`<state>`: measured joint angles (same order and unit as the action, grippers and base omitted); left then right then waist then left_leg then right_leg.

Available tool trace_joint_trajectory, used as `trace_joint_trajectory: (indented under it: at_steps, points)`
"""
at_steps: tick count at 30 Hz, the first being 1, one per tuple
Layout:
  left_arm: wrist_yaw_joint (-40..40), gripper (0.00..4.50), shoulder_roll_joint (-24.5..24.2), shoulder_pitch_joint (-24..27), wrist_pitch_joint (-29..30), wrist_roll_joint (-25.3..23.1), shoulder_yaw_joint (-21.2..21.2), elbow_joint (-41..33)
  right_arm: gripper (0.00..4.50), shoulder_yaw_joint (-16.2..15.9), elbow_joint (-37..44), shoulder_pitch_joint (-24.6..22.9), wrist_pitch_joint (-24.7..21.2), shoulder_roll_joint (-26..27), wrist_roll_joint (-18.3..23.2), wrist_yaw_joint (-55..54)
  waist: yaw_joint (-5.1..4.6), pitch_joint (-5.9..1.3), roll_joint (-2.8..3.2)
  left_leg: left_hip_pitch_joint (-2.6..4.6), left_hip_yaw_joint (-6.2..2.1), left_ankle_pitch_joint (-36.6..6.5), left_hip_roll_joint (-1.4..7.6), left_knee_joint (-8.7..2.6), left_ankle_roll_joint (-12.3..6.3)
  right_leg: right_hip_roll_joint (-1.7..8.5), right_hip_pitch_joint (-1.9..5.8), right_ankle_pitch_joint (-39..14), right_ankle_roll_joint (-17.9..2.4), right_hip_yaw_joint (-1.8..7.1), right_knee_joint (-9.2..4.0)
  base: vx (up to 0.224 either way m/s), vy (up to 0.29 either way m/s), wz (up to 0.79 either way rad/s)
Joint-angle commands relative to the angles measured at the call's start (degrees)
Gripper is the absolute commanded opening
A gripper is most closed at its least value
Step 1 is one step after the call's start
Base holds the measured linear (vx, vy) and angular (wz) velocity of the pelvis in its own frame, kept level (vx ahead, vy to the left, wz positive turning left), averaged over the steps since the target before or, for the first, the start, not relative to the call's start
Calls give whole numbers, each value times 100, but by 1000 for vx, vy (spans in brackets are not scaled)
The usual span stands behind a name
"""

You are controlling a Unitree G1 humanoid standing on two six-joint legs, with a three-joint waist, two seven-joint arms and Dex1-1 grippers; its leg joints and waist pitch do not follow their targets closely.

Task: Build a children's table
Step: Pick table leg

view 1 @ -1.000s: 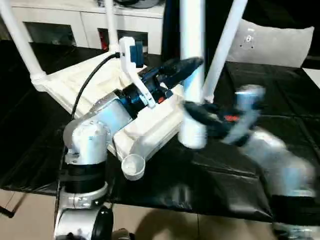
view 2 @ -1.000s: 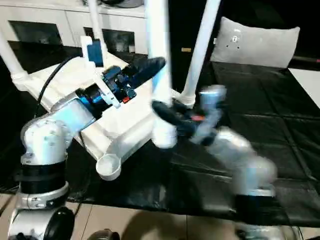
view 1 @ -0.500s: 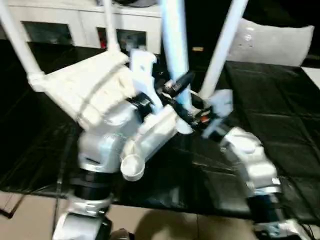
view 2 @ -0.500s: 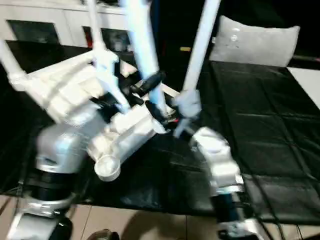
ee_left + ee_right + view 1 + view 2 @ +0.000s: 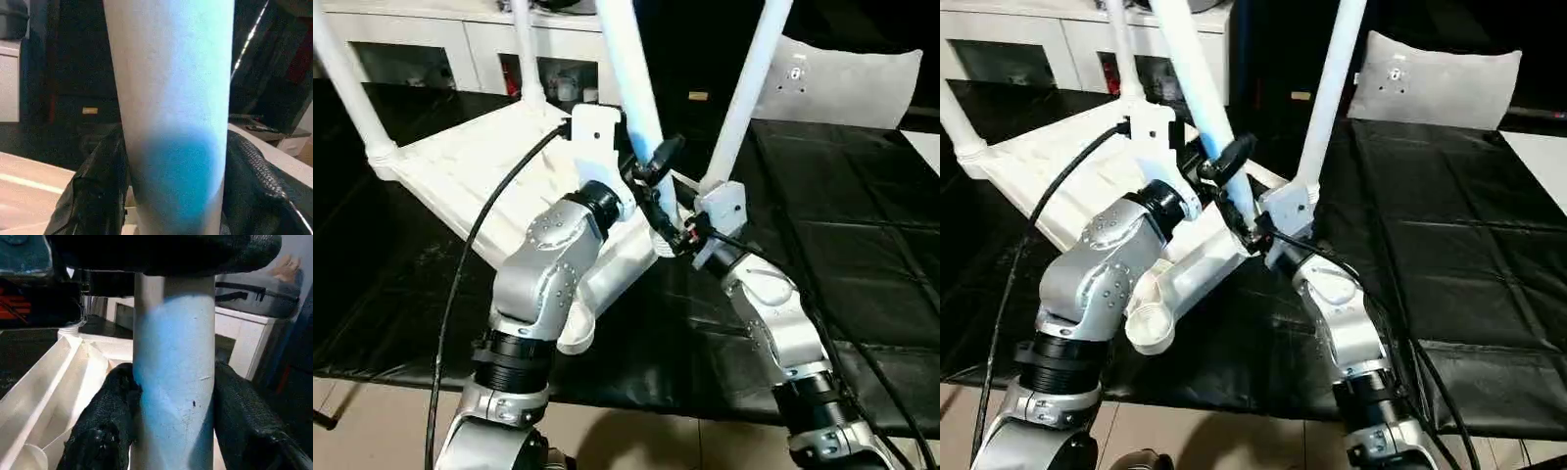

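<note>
At about nine o'clock in the head views, a white leg (image 5: 347, 88) rises from the corner socket of the upturned tabletop (image 5: 460, 166), which lies tilted on the black-covered counter (image 5: 842, 255) with its ribbed underside showing. A second fitted leg (image 5: 524, 49) stands at the far corner near eleven o'clock, in front of the white cabinet (image 5: 431, 49) with glass doors. Toward seven o'clock, an open round socket (image 5: 1148, 328) at the tabletop's near corner faces the camera, beside the silver left forearm (image 5: 548, 264). The left end effector (image 5: 654, 166), near the centre of the head views, is clenched on the loose leg (image 5: 631, 88), which slants up toward twelve o'clock; in the left wrist view its black fingers (image 5: 93, 191) press both sides of the white tube. Just below it, the right end effector (image 5: 671, 230) also grips that same leg near its lower end, its fingers (image 5: 107, 426) touching the tube on each side, with the left end effector's finger crossing above it in the right wrist view. Right of them, toward one o'clock, a third fitted leg (image 5: 749, 88) stands from the tabletop's right corner. At two o'clock a pale cushion (image 5: 852, 83) rests at the back of the counter.
</note>
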<state>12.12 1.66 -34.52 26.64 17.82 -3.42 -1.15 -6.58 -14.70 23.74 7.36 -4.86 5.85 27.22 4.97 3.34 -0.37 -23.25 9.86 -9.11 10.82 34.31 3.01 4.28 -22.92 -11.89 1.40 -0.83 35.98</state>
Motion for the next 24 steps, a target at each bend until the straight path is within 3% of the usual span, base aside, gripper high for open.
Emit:
trace_joint_trajectory:
  at_steps: [1, 3, 5, 19, 23, 24]
  points:
    - [-63, 213, -45, -7, -166, -178, -63, 77, 186, 58, -56, 87, 161, 13, -47, -50, -24, -411, -45, 143, -17, -1123, 141, -378, -58, 224, 248, -403, -993, 118, -423, 0, 0, 0]
    - [-75, 213, -106, 4, -292, -343, -144, 72, 186, 54, -88, 99, 185, 21, -49, -66, -25, -410, -44, 142, -21, -1128, 143, -383, -70, 222, 242, -431, -967, 119, -431, 0, 0, 0]
    - [-1, 213, -472, 6, -671, -968, -582, 127, 186, 39, -115, 103, 207, 35, -65, -81, -21, -414, -39, 141, -30, -1119, 152, -390, -81, 227, 234, -492, -900, 119, -431, 0, 0, 0]
    - [31, 220, -1432, -96, -1438, -2522, -1510, 432, 186, 59, -241, 155, 284, 26, -79, -146, -31, -428, 2, 165, -30, -1173, 158, -394, 69, 226, 220, -284, -977, 122, -393, 0, 0, 0]
    - [46, 209, -1420, -86, -1533, -2473, -1476, 462, 186, 58, -272, 169, 299, 13, -80, -137, -28, -424, -10, 157, -25, -1159, 153, -392, 67, 233, 226, -269, -1002, 124, -386, 0, 0, 0]
    - [49, 209, -1274, -44, -1474, -2226, -1327, 451, 186, 56, -282, 174, 304, 11, -79, -136, -28, -424, -10, 158, -19, -1159, 148, -389, 81, 232, 224, -282, -1025, 126, -383, 0, 0, 0]
